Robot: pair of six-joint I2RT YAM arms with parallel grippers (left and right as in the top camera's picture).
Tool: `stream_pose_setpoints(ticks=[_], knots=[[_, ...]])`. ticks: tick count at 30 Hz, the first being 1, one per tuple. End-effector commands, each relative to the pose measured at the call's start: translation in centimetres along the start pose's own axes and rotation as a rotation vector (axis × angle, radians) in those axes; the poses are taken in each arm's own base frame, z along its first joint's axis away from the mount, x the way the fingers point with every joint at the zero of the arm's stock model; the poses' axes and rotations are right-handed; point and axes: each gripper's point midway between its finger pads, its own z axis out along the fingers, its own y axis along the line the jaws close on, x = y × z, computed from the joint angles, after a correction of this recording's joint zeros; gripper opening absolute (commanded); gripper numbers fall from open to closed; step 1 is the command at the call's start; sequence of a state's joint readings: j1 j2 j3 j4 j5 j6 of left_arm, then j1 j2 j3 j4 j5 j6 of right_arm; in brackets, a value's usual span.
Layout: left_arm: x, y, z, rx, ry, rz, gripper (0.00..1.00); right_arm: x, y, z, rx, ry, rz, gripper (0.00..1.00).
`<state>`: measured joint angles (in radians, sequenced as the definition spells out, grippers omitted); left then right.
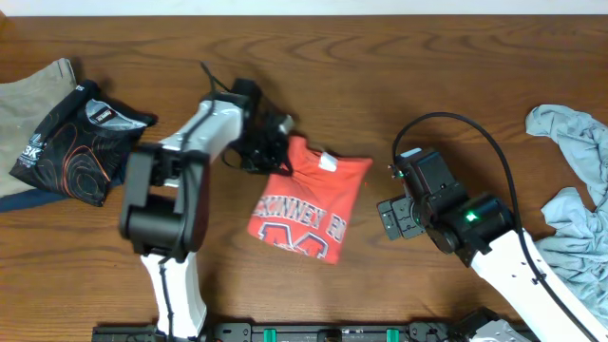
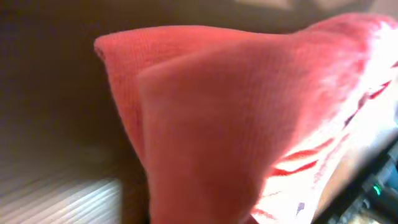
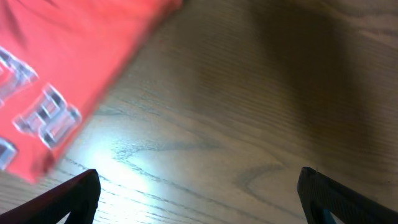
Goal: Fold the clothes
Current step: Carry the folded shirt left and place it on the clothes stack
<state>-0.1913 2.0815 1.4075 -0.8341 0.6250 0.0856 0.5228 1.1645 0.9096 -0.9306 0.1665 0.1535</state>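
Overhead: my left gripper (image 1: 275,144) is clamped on the coral-red tee (image 1: 306,204), right gripper (image 1: 392,217) spread wide over bare table (image 1: 399,76).
Tee lies partly folded mid-table, lettering up. Left jaws pinch its 11 o'clock corner; left wrist view is filled with bunched red cloth. Right gripper sits at the tee's 3 o'clock, near, not touching. Right wrist view shows both fingers (image 3: 68,196) apart, tee edge at 10 o'clock. Grey-blue tees (image 1: 570,180) heaped at table's 3 o'clock edge; black printed garment (image 1: 81,142) on beige cloth (image 1: 28,95) at 9 o'clock.
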Motion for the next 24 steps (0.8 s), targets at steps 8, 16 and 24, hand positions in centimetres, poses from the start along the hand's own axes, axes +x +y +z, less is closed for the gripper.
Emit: stream_pose_setpoints(ticks=[8,16,24], knots=[[-3.7,9.6,-22.2,-0.406,-0.619,-0.260,0.06,-0.4,-0.5,-0.5,0.012,-0.014,0.055,0.98],[1.1,18.8,-36.1,-0.552,-0.996,-0.499,0.08,0.6,-0.7,-0.5,0.019,0.025,0.050,0.99],[8.4,25.8,-38.1,-0.431,-1.089,-0.954,0.98,1.3,-0.6,-0.5,0.016,0.053,0.058,0.99]])
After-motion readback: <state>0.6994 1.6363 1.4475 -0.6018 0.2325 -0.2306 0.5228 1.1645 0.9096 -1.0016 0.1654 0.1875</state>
